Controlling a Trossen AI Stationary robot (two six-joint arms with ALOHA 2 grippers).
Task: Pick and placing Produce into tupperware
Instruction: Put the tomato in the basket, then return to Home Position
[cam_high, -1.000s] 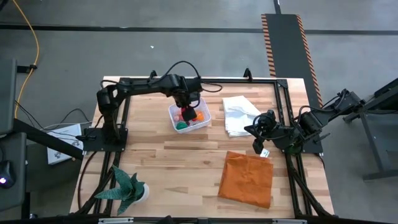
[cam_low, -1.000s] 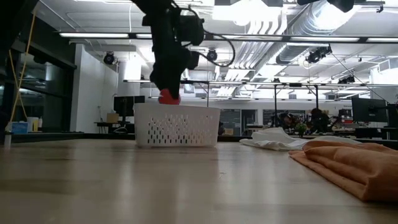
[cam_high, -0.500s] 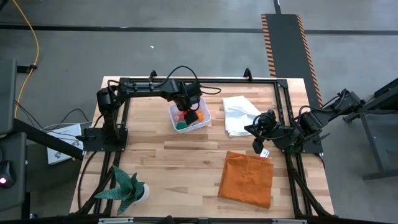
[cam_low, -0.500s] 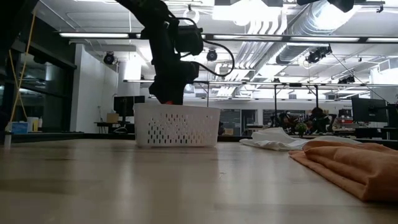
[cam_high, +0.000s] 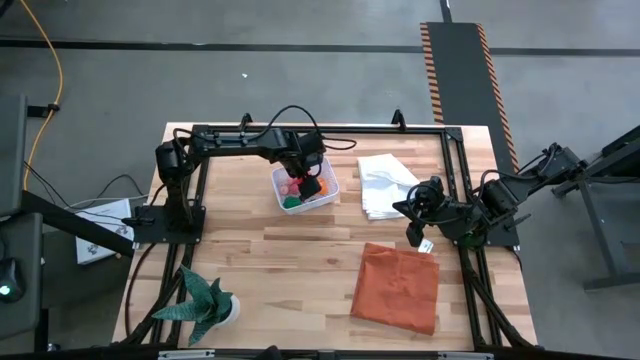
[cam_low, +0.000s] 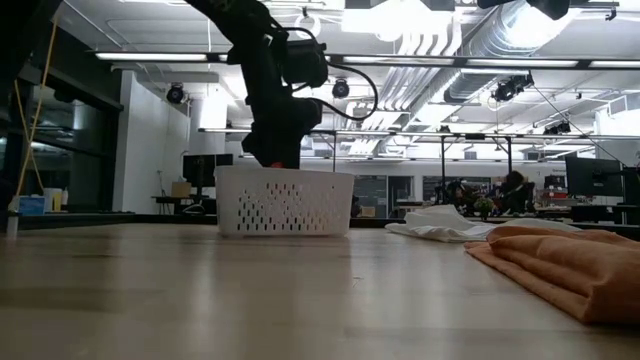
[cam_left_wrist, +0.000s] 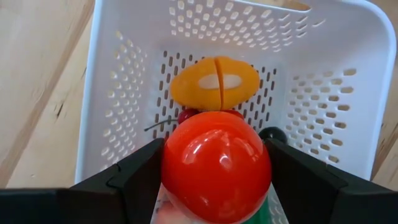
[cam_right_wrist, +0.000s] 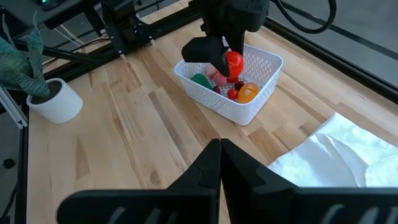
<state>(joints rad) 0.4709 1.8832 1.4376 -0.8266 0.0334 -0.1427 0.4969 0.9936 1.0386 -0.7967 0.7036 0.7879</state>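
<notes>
Wood-plank table (cam_high: 300, 250) in open, fluorescent-lit workshop

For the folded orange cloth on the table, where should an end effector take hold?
Pinch the orange cloth at its raised folded edge, coming straight down from above. It lies flat on the wooden table, so only the bunched folds, visible in the low view, offer something to grip.

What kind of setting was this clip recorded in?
Probably a robotics lab or workshop in an industrial hall: exposed ceiling ducts and strip lights overhead, hazard-striped floor marking on grey concrete, and a framed wooden table.
</notes>
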